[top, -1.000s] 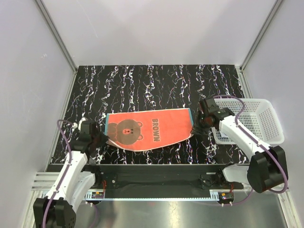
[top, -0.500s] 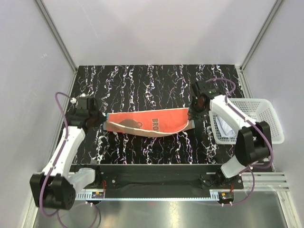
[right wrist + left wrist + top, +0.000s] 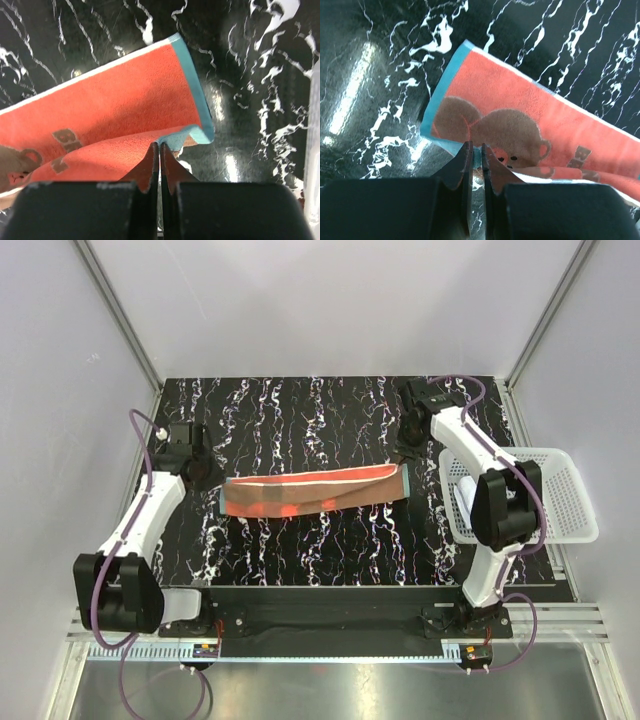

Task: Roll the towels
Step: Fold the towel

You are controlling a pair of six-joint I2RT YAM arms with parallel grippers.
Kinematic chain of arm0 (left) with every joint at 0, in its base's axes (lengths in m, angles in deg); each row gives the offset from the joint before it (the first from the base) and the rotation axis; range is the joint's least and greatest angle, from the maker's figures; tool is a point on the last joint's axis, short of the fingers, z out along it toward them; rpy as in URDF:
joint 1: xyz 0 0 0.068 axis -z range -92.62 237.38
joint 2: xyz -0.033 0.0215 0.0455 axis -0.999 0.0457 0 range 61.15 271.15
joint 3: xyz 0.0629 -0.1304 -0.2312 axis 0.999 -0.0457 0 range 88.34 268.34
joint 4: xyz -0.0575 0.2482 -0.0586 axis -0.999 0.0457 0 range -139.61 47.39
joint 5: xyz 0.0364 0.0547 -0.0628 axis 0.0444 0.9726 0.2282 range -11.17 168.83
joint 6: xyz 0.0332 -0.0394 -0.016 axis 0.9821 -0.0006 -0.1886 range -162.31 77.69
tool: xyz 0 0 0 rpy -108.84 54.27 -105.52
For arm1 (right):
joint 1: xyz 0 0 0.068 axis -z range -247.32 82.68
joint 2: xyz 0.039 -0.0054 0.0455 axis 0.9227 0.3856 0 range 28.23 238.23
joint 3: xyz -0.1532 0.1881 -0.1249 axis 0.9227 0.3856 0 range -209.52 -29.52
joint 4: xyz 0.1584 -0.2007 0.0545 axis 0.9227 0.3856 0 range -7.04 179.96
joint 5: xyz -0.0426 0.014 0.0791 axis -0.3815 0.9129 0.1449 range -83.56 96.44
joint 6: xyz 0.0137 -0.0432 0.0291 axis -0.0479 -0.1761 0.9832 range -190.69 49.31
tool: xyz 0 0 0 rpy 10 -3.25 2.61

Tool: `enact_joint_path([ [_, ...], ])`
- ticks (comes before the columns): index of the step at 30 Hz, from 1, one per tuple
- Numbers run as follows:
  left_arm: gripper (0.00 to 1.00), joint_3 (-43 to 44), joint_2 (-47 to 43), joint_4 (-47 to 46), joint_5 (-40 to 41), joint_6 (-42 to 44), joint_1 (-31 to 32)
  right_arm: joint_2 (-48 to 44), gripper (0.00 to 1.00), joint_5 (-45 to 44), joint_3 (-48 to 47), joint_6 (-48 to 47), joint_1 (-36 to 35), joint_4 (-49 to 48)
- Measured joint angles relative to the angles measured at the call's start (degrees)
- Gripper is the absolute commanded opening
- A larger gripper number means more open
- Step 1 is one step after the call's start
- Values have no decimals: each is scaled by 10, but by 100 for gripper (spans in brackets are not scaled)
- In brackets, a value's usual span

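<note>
Here, the orange towel is seen doubled over along its length into a long narrow strip, with its brownish reverse turned upward in the top view. It is stretched across the black marbled table to the left of the white perforated basket, its right end near the basket's left rim and its left end well apart from it. In the wrist views the printed face is shown under the raised layer: a brown bear at the end farther from the basket, brown letters toward the end nearer the basket. A light blue border is seen along both short ends.

The end nearer the basket is pinched by the right gripper. Its fingers are pressed together on the upper layer close to the blue-edged corner, and that layer is held up over the part below it. The arm behind it is reached across the basket's left corner.

The end farther from the basket is gripped by the left gripper. Its fingers are closed to a thin gap on the towel's edge just below the bear print, with a sliver of the pale border caught between them. Whether the lower layer rests flat on the table cannot be told along its whole length.
</note>
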Motion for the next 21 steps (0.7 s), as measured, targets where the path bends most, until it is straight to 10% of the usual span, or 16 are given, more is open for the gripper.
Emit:
enact_joint_path([
  [21, 0, 87, 182, 5, 30, 22, -9, 149, 0, 6, -121, -40, 21, 27],
])
